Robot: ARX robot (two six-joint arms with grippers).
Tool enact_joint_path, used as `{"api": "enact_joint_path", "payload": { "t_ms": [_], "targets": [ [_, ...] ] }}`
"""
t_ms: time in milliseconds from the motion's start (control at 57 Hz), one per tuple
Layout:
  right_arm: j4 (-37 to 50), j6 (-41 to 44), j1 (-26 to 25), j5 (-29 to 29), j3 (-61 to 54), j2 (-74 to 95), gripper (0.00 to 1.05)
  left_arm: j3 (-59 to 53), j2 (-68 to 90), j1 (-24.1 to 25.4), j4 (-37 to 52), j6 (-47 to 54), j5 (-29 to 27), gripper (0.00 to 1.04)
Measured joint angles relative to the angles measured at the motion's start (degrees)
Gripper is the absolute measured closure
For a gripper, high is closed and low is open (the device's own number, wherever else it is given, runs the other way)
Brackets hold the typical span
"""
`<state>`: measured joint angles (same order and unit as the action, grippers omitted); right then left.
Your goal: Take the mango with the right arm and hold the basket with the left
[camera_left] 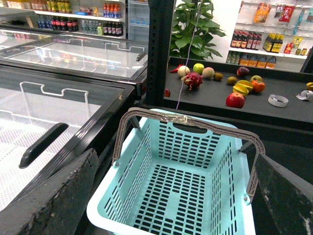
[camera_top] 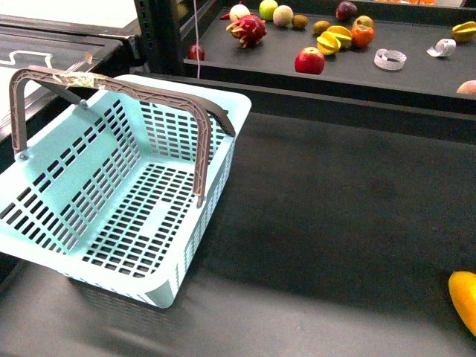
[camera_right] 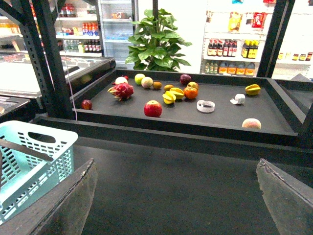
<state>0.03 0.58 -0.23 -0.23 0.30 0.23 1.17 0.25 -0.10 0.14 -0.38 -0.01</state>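
Left gripper (camera_left: 174, 155) poised above the near end of the basket (camera_left: 146, 196) and pointing forward, about level. Its jaws stand wide apart and empty, and the basket's open mouth shows between its two fingers (camera_left: 58, 196) and below them; no contact with the rim is visible. Both grey-brown handles (camera_top: 111, 89) are swung upright across the basket, the one farther from the left jaws bearing a strip of tape (camera_left: 173, 118). Right gripper (camera_right: 175, 164) held over a bare stretch of the dark bench (camera_top: 335, 208) and pointing forward, about level, its jaws likewise spread wide with nothing between them. A corner of the basket lies to the robot's left of these jaws. Ahead of them, past the far edge of the bench, a raised tray (camera_right: 220, 120) carries loose fruit, among it a red apple (camera_right: 153, 108) and a dragon fruit (camera_right: 121, 90). The mango (camera_top: 464, 296) lies on the bench at the near right edge of the front view, cut by the frame and well apart from the basket. It falls outside the right wrist view, so its place relative to the right jaws cannot be told.
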Motion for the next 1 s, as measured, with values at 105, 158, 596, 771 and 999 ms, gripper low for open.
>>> {"api": "enact_joint_path", "payload": {
  "t_ms": [105,158,596,771,999],
  "targets": [
    [0.0,0.0,0.0,0.0,0.0,0.0,0.08,0.0,0.0,0.0,0.0,0.0,0.0,0.08],
    [0.0,0.0,0.0,0.0,0.0,0.0,0.08,0.0,0.0,0.0,0.0,0.0,0.0,0.08],
    [0.0,0.0,0.0,0.0,0.0,0.0,0.08,0.0,0.0,0.0,0.0,0.0,0.0,0.08],
    [0.0,0.0,0.0,0.0,0.0,0.0,0.08,0.0,0.0,0.0,0.0,0.0,0.0,0.08],
    [0.0,0.0,0.0,0.1,0.0,0.0,0.08,1.5,16.9,-7.2,1.4,-15.3,-32.5,0.08]
  ]
}}
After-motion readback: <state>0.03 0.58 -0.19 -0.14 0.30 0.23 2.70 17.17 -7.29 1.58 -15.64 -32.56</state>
